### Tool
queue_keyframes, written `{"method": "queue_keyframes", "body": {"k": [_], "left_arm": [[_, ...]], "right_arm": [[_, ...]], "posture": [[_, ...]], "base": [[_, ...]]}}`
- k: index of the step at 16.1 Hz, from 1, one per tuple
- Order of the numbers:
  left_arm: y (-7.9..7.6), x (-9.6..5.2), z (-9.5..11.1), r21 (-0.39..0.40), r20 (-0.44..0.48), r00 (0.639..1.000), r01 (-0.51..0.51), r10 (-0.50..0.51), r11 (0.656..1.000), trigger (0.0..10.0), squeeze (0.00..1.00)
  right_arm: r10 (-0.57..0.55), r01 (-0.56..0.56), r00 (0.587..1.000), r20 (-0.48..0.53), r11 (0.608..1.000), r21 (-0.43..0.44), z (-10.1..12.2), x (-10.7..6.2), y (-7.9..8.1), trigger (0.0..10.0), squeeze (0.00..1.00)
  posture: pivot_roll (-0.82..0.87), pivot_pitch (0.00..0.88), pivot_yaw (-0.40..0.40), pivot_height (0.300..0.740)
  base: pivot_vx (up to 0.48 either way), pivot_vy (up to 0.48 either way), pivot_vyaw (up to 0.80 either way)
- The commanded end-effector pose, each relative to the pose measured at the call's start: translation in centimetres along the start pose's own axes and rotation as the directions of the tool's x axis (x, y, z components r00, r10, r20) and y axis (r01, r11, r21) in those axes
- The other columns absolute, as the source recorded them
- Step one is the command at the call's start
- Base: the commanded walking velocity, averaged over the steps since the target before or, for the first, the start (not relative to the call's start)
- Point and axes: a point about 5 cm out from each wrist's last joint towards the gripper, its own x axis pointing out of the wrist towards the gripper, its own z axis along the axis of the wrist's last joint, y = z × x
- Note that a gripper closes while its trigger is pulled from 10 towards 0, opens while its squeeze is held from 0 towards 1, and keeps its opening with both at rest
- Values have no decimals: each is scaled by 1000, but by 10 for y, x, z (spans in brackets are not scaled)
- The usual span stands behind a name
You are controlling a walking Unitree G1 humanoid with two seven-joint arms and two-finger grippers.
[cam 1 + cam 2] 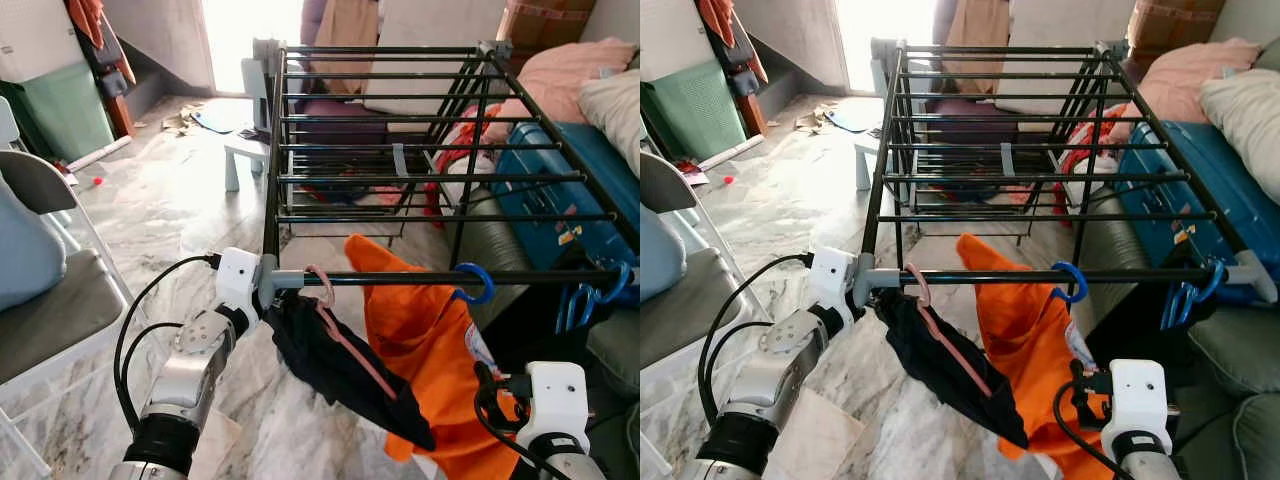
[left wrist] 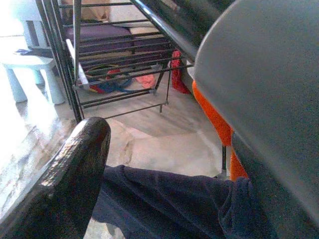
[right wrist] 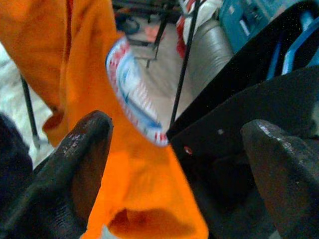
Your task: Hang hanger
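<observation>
A pink hanger (image 1: 322,287) hooks over the front rail of the black drying rack (image 1: 400,150) and carries a dark navy garment (image 1: 340,370). To its right on the same rail, a blue hanger (image 1: 476,284) holds an orange shirt (image 1: 425,340). My left gripper (image 1: 270,302) sits at the rack's front left corner, right beside the pink hook. It is open, one finger (image 2: 70,179) showing, with the navy garment (image 2: 169,199) lying across the gap. My right gripper (image 3: 184,149) is low at the right, open, with the orange shirt (image 3: 75,64) just beyond its fingers.
A folding chair (image 1: 50,300) stands close on the left. A blue suitcase (image 1: 560,190) and bedding (image 1: 610,100) lie right of the rack. Blue hangers (image 1: 580,300) with a black garment hang at the rail's right end. A white stool (image 1: 245,155) stands behind the rack on the marble floor.
</observation>
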Motion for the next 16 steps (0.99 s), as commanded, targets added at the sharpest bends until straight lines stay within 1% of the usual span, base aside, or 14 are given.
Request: {"method": "queue_keyframes", "body": {"k": [1, 4, 5, 6, 7, 8, 9, 10, 12, 13, 14, 16], "left_arm": [[-1, 1, 1, 13, -10, 1000, 13, -13, 1000, 10000, 0], [-1, 3, 1, 15, -18, 1000, 15, -14, 1000, 10000, 0], [-1, 3, 1, 17, -20, 1000, 17, -16, 1000, 10000, 0], [-1, 3, 1, 18, -22, 1000, 19, -18, 1000, 10000, 0], [-2, 4, 1, 18, -25, 999, 20, -20, 1000, 10000, 0], [-2, 4, 1, 18, -28, 999, 22, -22, 1000, 10000, 0], [-3, 4, 1, 18, -28, 999, 25, -24, 1000, 10000, 0], [-3, 4, 1, 18, -29, 999, 26, -25, 1000, 10000, 0], [-4, 5, 1, 16, -29, 999, 26, -25, 1000, 10000, 0], [-4, 4, 1, 14, -29, 999, 24, -23, 1000, 10000, 0], [-3, 4, 1, 13, -30, 999, 22, -22, 1000, 10000, 0], [-4, 3, 0, 14, -32, 999, 23, -22, 1000, 10000, 0]], "right_arm": [[34, -35, 999, -20, 999, -4, -3, 1, -8, 10000, 0], [79, -80, 996, -46, 996, -27, -9, 7, -26, 10000, 0], [71, -74, 997, -42, 995, -70, -9, 12, -36, 10000, 0], [78, -80, 996, -32, 993, -82, -7, 17, -45, 10000, 0], [112, -113, 994, -17, 990, -86, -3, 24, -51, 10000, 0], [173, -173, 985, -14, 981, -87, -2, 32, -52, 10000, 0], [221, -222, 975, -15, 971, -90, -2, 36, -50, 10000, 0], [244, -244, 970, -17, 965, -91, -2, 37, -49, 10000, 0], [373, -375, 927, -44, 925, -59, -7, 46, -42, 10000, 0], [401, -404, 914, -56, 913, -58, -10, 47, -39, 10000, 0], [413, -415, 909, -57, 908, -49, -11, 48, -38, 10000, 0], [426, -429, 903, -53, 901, -61, -11, 48, -36, 10000, 0]], "posture": [[-24, 0, -14, 740], [-24, 0, -14, 740], [-23, 0, -6, 740], [-19, 0, -3, 740], [-18, 0, -1, 740], [-15, 0, 0, 740], [-13, 0, 0, 740], [-13, 0, 0, 740], [0, 0, -5, 740], [0, 0, -5, 740], [0, 0, -5, 740], [0, 0, -5, 740]], "base": [[0, 0, 0], [0, 0, 0], [0, 0, 0], [0, 0, 0], [0, 0, 0], [0, 0, 0], [0, 0, 0], [0, 0, 0], [0, 0, 0], [0, 0, 0], [0, 0, 0], [0, 0, 0]]}}
